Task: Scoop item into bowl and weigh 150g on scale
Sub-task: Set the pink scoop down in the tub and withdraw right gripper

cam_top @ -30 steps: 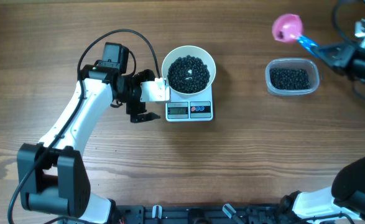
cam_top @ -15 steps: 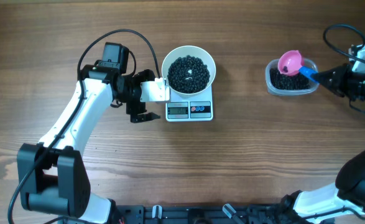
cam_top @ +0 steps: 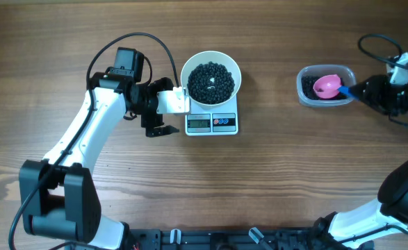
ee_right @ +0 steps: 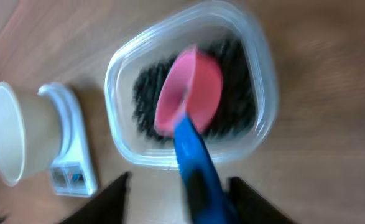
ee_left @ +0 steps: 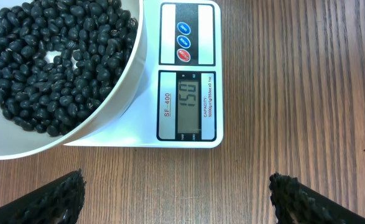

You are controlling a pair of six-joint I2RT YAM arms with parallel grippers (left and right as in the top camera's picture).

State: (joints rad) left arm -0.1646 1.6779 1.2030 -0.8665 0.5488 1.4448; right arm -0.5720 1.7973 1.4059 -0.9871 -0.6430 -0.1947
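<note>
- Beans (ee_left: pixel 45 62): small, black, heaped in the white bowl (ee_left: pixel 117 106). More lie in the clear tub (ee_right: pixel 117 74), well apart to the right.
- Bowl: sits on the scale (ee_left: pixel 150 93), whose display reads 150.
- Scoop (ee_right: pixel 191 93): pink cup in the tub on the beans, blue handle over the rim.
- Left gripper (ee_left: pixel 176 202): jaws wide, empty, just beside the scale.
- Right gripper (ee_right: pixel 179 193): jaws parted either side of the handle; view blurred.
- Table (cam_top: pixel 294 173): wood.
</note>
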